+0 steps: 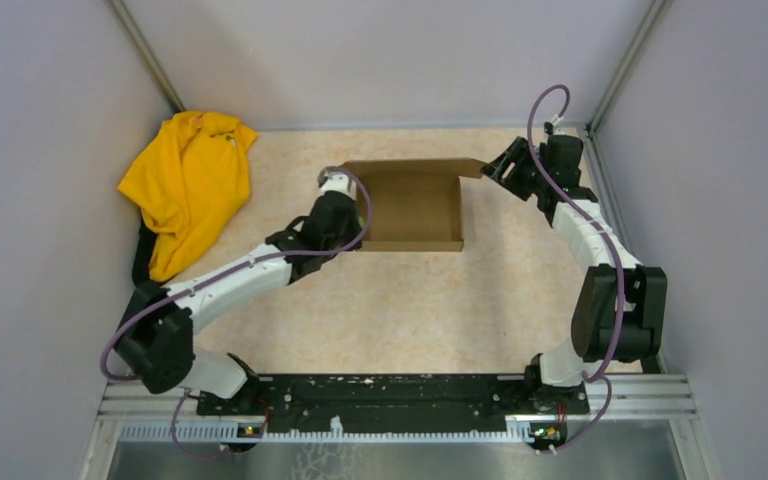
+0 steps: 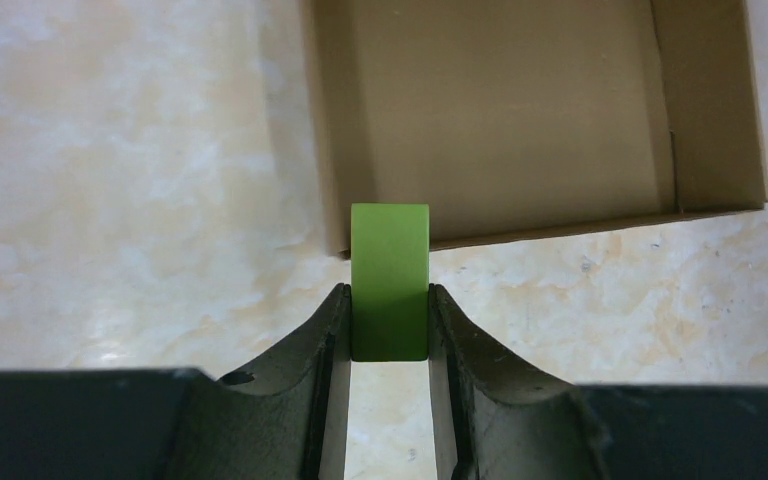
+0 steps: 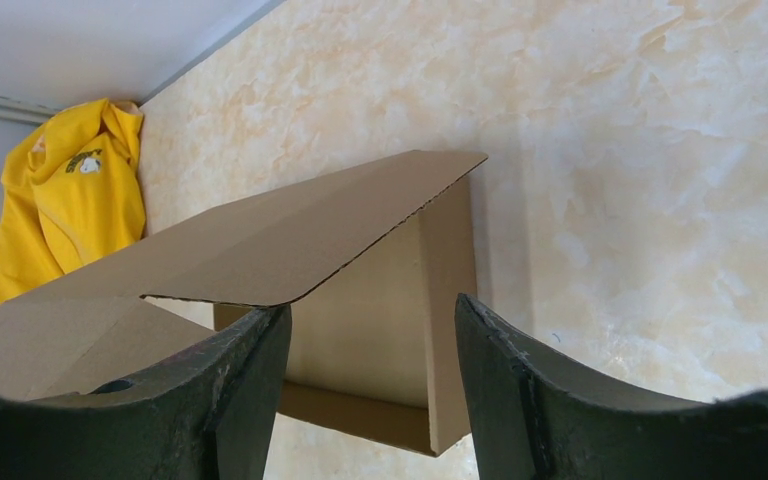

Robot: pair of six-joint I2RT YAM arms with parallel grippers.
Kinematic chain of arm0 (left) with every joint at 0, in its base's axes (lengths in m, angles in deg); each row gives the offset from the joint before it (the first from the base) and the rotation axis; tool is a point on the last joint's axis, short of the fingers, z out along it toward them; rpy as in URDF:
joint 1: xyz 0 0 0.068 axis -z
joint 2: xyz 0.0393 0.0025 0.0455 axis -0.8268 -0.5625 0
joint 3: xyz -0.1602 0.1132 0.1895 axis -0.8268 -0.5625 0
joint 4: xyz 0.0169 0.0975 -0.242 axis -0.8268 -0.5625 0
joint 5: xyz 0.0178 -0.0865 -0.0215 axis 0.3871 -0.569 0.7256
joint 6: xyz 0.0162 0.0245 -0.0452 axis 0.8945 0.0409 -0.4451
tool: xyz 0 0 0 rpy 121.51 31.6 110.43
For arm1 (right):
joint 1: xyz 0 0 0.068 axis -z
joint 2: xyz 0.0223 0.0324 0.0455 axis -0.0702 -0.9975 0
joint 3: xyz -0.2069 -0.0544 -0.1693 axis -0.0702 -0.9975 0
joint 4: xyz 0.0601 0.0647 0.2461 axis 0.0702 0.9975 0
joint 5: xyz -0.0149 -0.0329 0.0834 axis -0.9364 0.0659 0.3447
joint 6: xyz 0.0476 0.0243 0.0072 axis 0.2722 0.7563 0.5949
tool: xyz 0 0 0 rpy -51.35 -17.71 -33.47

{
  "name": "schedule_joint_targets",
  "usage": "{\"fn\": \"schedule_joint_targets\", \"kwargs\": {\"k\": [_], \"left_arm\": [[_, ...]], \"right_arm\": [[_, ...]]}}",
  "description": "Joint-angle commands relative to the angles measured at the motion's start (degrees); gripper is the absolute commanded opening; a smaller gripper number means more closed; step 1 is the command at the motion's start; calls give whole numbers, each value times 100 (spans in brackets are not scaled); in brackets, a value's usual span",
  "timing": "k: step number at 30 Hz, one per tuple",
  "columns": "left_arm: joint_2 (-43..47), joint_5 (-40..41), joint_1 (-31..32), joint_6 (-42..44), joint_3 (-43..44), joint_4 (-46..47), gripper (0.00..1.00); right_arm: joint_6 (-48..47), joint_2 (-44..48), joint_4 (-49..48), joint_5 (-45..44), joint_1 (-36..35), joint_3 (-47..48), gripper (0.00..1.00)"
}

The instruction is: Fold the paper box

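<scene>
My left jaws [image 2: 390,290] are clamped on a green block [image 2: 390,270]. The tip of this block reaches the low wall of the paper box [image 2: 520,110] near one corner; I cannot tell if it touches. The box lies open on the tabletop [image 1: 410,310], beyond the middle, with its walls standing. Farther back, my right jaws [image 3: 372,305] stand apart and hold nothing. A raised flap of the box slants over one finger, and a side wall shows through the gap. A yellow cloth [image 1: 190,185] lies in the far left corner, well apart from the box.
</scene>
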Motion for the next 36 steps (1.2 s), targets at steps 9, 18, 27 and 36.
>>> {"fn": "schedule_joint_targets", "kwargs": {"k": [9,18,27,36], "left_arm": [[-2174,856,732,764,1931,792,32],[-2979,737,705,1437,2645,1249,74],[-1454,505,684,1342,1795,676,79],[215,-30,222,1425,683,130,92]], "right_arm": [[64,359,-180,127,-35,-18,61],[-10,406,-116,120,-34,-64,61],[-418,478,222,-121,-35,22,61],[-858,561,195,-329,-52,-202,63]]}}
